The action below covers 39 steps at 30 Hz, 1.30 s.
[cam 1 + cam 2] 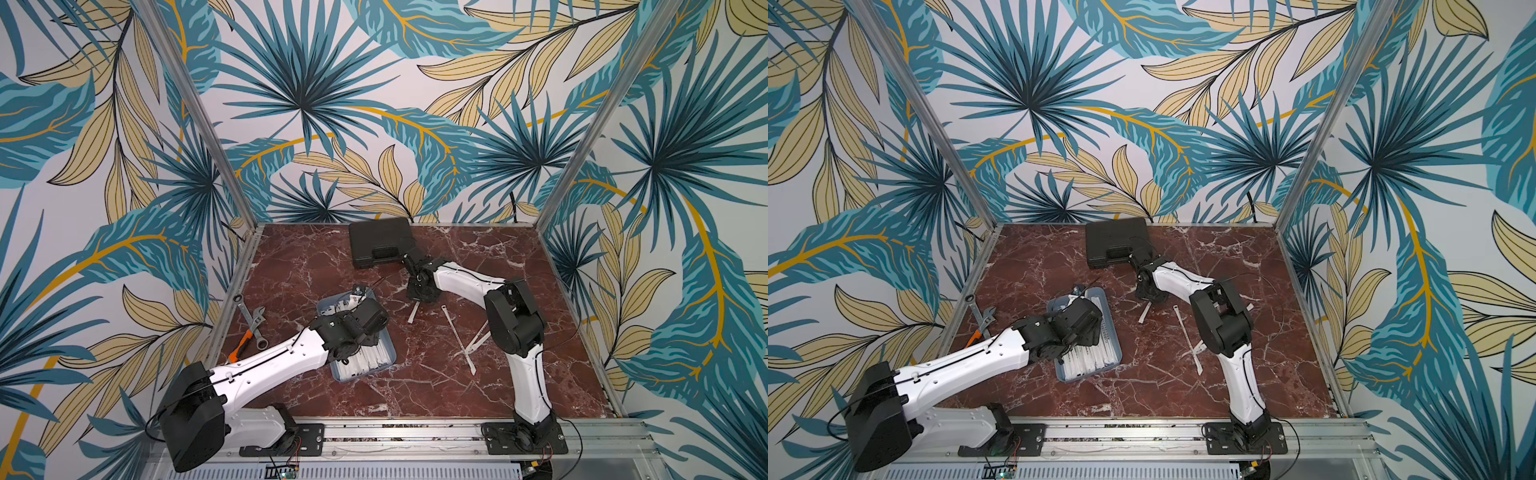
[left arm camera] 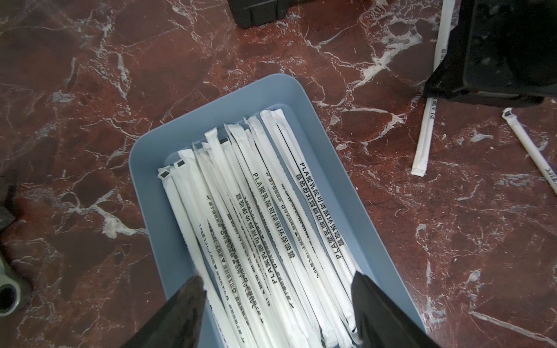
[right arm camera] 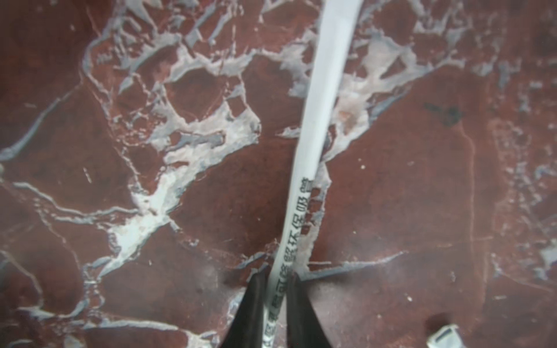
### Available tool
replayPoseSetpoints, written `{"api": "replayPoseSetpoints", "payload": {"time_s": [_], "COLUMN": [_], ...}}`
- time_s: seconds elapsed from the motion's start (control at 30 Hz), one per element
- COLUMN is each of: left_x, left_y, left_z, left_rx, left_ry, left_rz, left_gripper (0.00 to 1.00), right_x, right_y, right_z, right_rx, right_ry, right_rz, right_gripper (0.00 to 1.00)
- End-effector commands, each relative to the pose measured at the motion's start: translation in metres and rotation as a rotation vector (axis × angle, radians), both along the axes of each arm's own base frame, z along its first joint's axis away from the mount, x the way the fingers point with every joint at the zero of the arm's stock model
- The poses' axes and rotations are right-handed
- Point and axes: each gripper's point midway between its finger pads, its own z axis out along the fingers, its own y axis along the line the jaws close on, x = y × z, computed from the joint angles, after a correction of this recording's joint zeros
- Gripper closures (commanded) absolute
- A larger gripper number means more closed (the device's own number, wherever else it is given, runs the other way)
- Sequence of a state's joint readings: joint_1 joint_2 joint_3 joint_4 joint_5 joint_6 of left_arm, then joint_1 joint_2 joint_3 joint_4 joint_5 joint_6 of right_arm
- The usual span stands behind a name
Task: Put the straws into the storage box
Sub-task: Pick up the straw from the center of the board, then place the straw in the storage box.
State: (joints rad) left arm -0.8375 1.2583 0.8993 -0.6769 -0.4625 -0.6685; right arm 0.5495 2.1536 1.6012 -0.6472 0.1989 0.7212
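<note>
"PLA" on the straws (image 2: 265, 241)

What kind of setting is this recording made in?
Probably a staged robot test booth, not a home: leaf-print wall panels on metal posts box in a marble-look table, with two arms bolted to a rail.

Leaf-print walls (image 1: 374, 50), red marble floor (image 1: 415, 390), alu frame (image 1: 198, 112)

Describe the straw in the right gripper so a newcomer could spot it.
Find the black case at the back of the table. Just in front of it, the right gripper points down. The straw is the one pinched in it; the loose straws nearby lie flat, untouched.
</note>
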Motion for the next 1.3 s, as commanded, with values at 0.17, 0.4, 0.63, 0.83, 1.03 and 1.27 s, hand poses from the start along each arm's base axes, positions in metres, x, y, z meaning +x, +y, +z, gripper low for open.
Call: {"api": "replayPoseSetpoints", "payload": {"time_s": [0.17, 0.4, 0.63, 0.83, 1.03, 1.27], "left_x": [0.004, -0.009, -0.010, -0.010, -0.008, -0.002], "left_y": [0.065, 0.102, 0.101, 0.099, 0.099, 0.091], "left_z": [0.033, 0.035, 0.032, 0.031, 0.033, 0.044], "left_rx": [-0.080, -0.070, -0.082, -0.089, -0.084, -0.093], "left_ry": [-0.113, -0.126, -0.112, -0.112, -0.117, -0.131], "left_rz": [0.175, 0.287, 0.288, 0.284, 0.279, 0.241], "left_gripper": [0.20, 0.20, 0.20, 0.20, 0.20, 0.20], "right_x": [-0.048, -0.123, -0.134, -0.139, -0.141, -0.135], "right_y": [0.049, 0.154, 0.206, 0.204, 0.196, 0.149], "right_z": [0.069, 0.076, 0.047, 0.017, 0.019, 0.092], "right_rx": [0.017, 0.085, 0.215, 0.168, 0.153, 0.196], "right_ry": [-0.070, -0.024, 0.041, 0.084, 0.084, -0.031], "right_rz": [0.236, 0.604, 0.616, 0.608, 0.594, 0.495], "right_gripper": [0.93, 0.94, 0.95, 0.95, 0.87, 0.75]}}
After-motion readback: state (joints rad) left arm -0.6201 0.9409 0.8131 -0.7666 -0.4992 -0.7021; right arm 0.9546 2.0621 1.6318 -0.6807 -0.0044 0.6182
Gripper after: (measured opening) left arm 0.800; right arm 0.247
